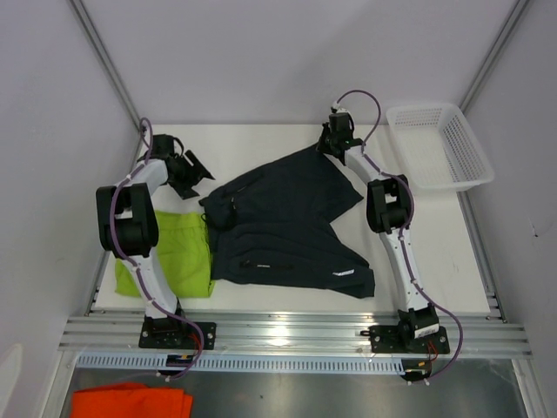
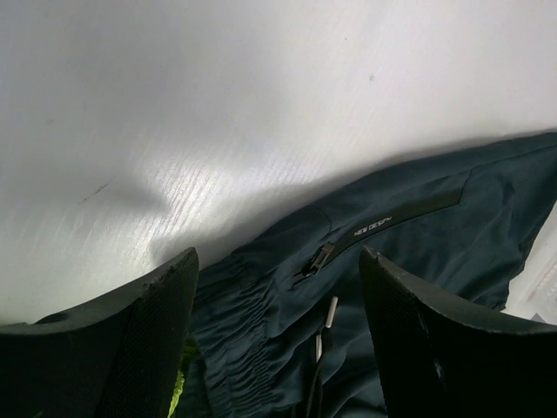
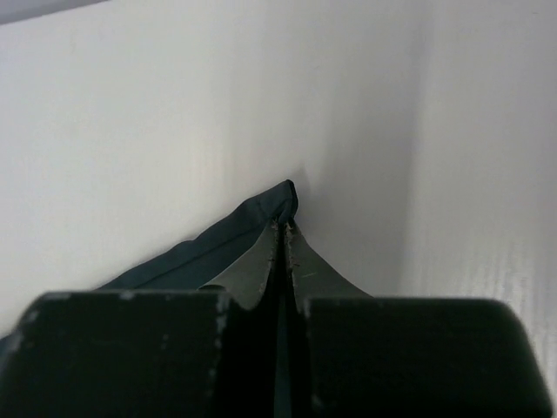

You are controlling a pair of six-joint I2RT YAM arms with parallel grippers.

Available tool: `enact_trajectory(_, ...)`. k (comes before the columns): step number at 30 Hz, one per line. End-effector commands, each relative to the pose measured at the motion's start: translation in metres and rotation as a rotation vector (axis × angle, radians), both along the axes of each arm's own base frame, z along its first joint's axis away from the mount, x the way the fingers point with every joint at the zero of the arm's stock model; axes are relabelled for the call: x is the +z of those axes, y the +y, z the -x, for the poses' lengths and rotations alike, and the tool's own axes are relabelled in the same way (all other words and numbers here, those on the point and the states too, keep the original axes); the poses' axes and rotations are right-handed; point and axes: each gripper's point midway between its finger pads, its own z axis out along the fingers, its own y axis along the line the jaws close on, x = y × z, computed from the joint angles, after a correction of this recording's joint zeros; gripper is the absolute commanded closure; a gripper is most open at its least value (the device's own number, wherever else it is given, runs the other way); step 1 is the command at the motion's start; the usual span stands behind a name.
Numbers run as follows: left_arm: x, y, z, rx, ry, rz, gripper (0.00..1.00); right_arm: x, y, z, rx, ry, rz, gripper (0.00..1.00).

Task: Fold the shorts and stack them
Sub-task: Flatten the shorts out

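The dark navy shorts lie spread and rumpled in the middle of the white table. My right gripper is at their far corner. In the right wrist view its jaws are shut on that corner, and the hem pokes out past the tips. The lime green shorts lie folded at the left, partly under my left arm. My left gripper hovers open just left of the dark pair's waistband. Its wrist view shows the zip pocket and gathered waistband between the wide-apart fingers.
A white plastic basket stands at the back right corner. An orange cloth lies below the table's front rail at the lower left. Grey walls close in on both sides and the back.
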Motion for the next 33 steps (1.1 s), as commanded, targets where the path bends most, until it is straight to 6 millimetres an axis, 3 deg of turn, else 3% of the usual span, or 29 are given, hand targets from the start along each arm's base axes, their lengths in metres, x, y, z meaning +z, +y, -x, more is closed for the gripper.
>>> enact_trajectory(1, 0.019, 0.003, -0.020, -0.004, -0.073, 0.009, 0.24, 0.032, -0.033, -0.020, -0.110, -0.076, -0.033, 1.00)
enact_trajectory(4, 0.018, 0.002, -0.024, -0.011, -0.071, 0.009, 0.24, 0.037, -0.053, -0.025, -0.137, -0.073, -0.064, 1.00)
enact_trajectory(9, 0.015, -0.016, -0.036, -0.075, -0.063, 0.006, 0.24, 0.039, -0.065, -0.026, -0.156, -0.068, -0.069, 1.00)
enact_trajectory(10, 0.006, -0.020, -0.034, -0.086, -0.035, 0.010, 0.24, 0.038, -0.068, -0.026, -0.163, -0.062, -0.068, 1.00)
enact_trajectory(11, 0.012, -0.022, -0.040, -0.092, -0.051, 0.007, 0.24, 0.039, -0.070, -0.026, -0.167, -0.061, -0.069, 1.00)
enact_trajectory(17, 0.004, -0.039, -0.041, -0.138, -0.035, 0.045, 0.24, 0.039, -0.076, -0.026, -0.167, -0.067, -0.084, 1.00)
enact_trajectory(20, 0.003, -0.050, -0.037, -0.165, -0.027, 0.078, 0.29, 0.040, -0.077, -0.026, -0.167, -0.069, -0.081, 1.00)
enact_trajectory(25, 0.004, -0.057, -0.019, -0.176, -0.024, 0.074, 0.30, 0.046, -0.077, -0.026, -0.165, -0.076, -0.080, 1.00)
enact_trajectory(33, -0.010, -0.050, -0.005, -0.167, 0.016, 0.032, 0.35, 0.047, -0.076, -0.024, -0.160, -0.072, -0.083, 1.00)
